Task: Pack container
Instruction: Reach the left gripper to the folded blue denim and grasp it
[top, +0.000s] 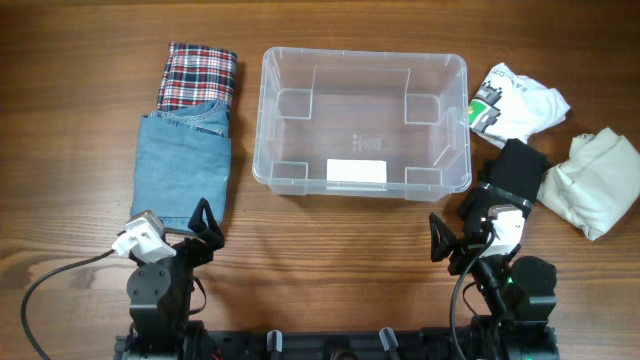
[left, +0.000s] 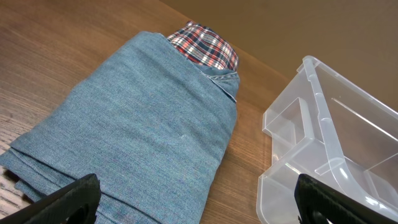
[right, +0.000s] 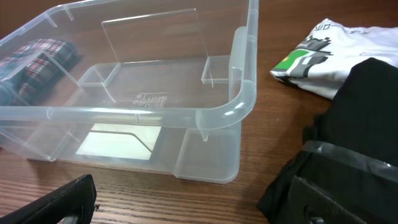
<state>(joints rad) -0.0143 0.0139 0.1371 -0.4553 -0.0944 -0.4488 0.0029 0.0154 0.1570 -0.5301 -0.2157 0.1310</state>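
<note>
Container (top: 362, 53) sits mid-table, empty: light, stiff, slick plastic, likely best pinched at its thick rim. Left gripper (left: 196, 202) at its seven o'clock and right gripper (right: 193, 202) at five both gape, holding nothing.

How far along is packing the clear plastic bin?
Done: nothing; the clear rectangular plastic container is empty. In hand: nothing; left gripper and right gripper are open. Left: folded blue jeans, red plaid cloth, white printed T-shirt, black garment and cream cloth all lie outside it.
</note>
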